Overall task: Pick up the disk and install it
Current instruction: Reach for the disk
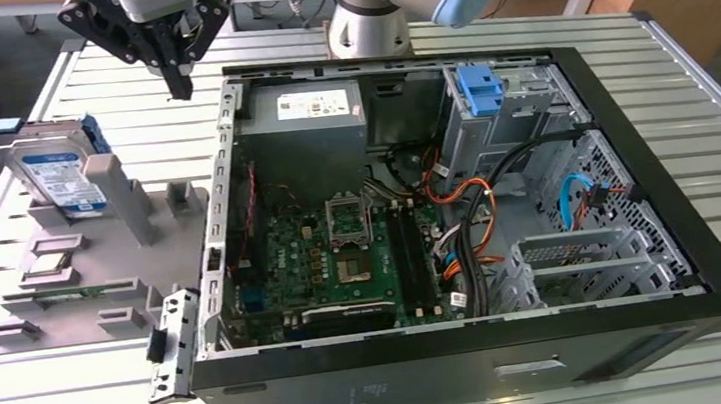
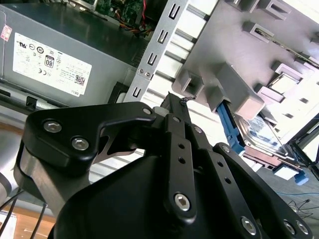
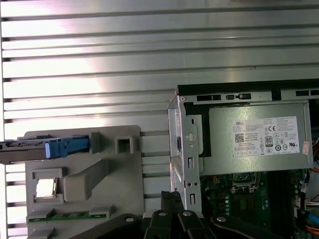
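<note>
One slatted metal tabletop (image 1: 714, 125) carries everything. On it lies an open black computer case (image 1: 486, 370), its motherboard (image 1: 338, 250) and cables exposed, with a grey power supply (image 1: 304, 117) in the far corner and an empty blue bracket (image 1: 480, 89) in the drive bay beside it. A grey holder tray (image 1: 112, 258) sits just beside the case, on the exterior view's left. The disk (image 1: 56, 174) stands on edge in a slot at the tray's far end, silver with a white-and-blue label and framed by its blue carrier, apart from the arm. The gripper (image 1: 180, 85) hangs above the tabletop between the tray and the case's corner. Its black fingers (image 2: 172, 112) are pressed together at the tips and grasp nothing.
</note>
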`<state>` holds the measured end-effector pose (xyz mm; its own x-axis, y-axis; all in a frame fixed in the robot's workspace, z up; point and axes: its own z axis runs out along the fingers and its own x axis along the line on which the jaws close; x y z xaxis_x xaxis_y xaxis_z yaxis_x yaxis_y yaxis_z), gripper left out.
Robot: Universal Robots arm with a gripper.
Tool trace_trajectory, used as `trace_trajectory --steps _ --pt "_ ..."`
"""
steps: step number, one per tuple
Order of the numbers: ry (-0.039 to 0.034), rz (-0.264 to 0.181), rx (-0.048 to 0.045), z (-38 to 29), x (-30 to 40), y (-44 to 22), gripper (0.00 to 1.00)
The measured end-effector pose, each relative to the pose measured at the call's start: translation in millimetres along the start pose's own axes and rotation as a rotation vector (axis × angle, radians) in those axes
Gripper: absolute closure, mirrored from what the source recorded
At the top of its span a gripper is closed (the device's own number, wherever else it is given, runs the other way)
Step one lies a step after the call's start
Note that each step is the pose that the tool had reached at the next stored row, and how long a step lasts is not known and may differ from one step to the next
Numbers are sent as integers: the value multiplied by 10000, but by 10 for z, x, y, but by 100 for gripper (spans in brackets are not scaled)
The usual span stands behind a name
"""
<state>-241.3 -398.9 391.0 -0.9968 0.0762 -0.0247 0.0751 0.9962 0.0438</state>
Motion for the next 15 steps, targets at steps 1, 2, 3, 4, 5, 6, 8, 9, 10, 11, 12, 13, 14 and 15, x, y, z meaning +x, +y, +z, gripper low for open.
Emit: trace_trajectory --steps 1,2,3,4,5,6,8,9,10,11,12,13,14,15 --pt "0 0 0 0 0 0 89" --pt "1 0 1 0 0 0 89" --pt "0 0 1 0 0 0 89" --pt "0 0 0 0 1 0 89" --pt "0 0 0 0 1 0 89" --pt "1 0 1 0 1 0 89" --pt "0 0 0 0 1 0 89" --pt "0 0 0 0 1 0 89" --pt "0 0 0 0 2 0 89" --pt "0 0 0 0 2 0 89" --pt "0 0 0 0 2 0 89" --pt "0 0 0 0 2 0 89" --pt "0 1 0 0 2 0 89" --pt "0 0 0 0 2 0 89"
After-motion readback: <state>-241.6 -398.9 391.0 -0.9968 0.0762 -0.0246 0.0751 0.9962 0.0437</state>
